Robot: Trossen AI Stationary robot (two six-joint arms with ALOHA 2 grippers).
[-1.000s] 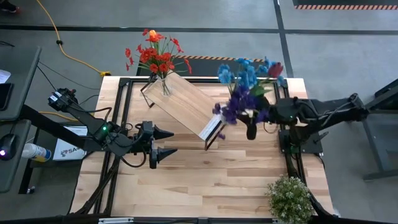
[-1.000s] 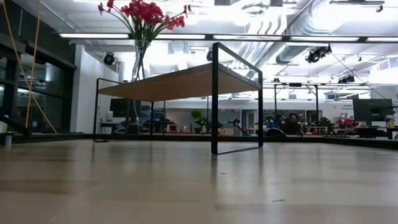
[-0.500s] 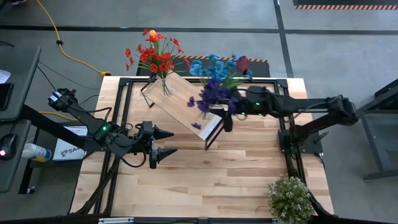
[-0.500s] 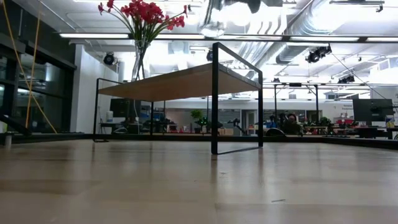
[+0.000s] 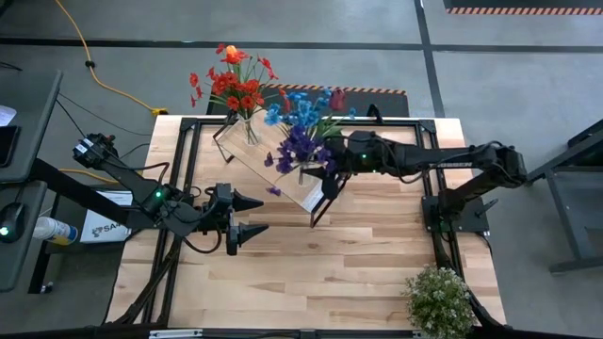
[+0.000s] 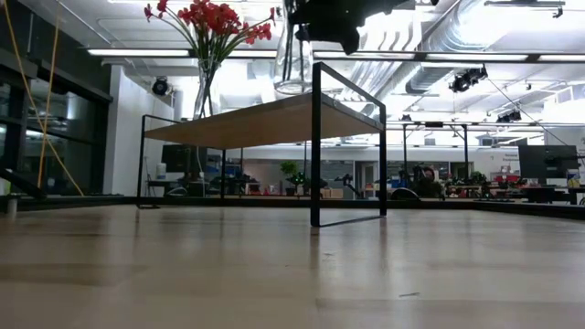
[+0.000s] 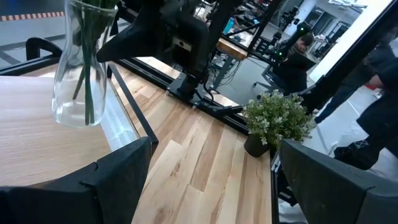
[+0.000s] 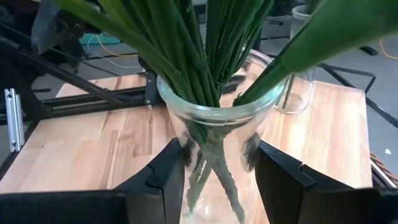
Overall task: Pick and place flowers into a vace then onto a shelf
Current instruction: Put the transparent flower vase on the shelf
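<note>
Here the shelf (image 5: 275,159) is seen lying slantwise on the table (image 5: 358,273), with a vase of red and orange flowers (image 5: 233,83) already stood at its far end. A glass vase (image 8: 214,149) of blue and purple flowers (image 5: 300,127) is clamped between the fingers of the right gripper (image 5: 325,168) and held over the shelf's near end. To be set down well, it should be kept upright, lowered until its base meets the board well inside the edge, and only then released. The vase's gap above the board is shown in the low view, the grip on the glass in the right wrist view. The left gripper (image 5: 256,215), its fingers spread apart and empty, is parked near the table's left.
</note>
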